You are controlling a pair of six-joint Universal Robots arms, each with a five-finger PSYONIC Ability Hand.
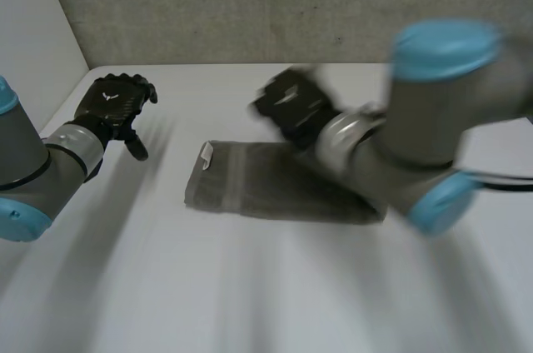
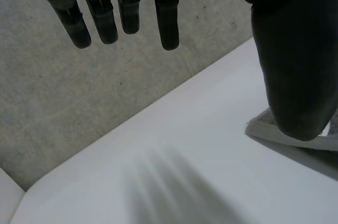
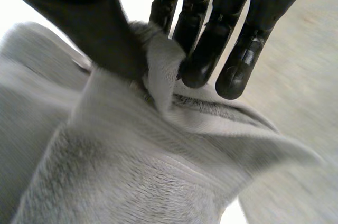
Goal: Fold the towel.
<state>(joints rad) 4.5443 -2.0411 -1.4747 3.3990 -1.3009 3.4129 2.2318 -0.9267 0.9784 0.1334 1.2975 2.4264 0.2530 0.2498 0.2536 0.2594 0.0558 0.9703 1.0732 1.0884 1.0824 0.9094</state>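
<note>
Right arm (image 1: 441, 111) closest to the lens: grey joint, light-blue cap (image 1: 445, 49), reaching across the right half of the table (image 1: 250, 286). Its black right hand (image 1: 291, 107) sits at the far edge of the towel (image 1: 275, 186), roughly mid-length. Right wrist view: thumb (image 3: 90, 28) and fingers (image 3: 211, 39) pinch a raised fold of cloth between them, so this hand is clamped on the towel.

Towel: grey terry with a plush nap and a flat woven band running near one end. Folded into a long rectangle, lying about mid-table, closer to the far edge than the near one. Small white label (image 1: 206, 156) sticks out at its far left corner; any print is too small to read.

Left hand (image 1: 112, 107) hovers over the table's far left corner, well apart from the towel. Small pale mark on its back, not legible. Left wrist view: fingertips (image 2: 105, 34) straight and thumb spread away, nothing held. One towel corner shows past the thumb.

Table: smooth matte white. Rough speckled grey wall (image 1: 250, 3) behind the far edge. Plain white panel (image 1: 33, 20) along the left edge.
</note>
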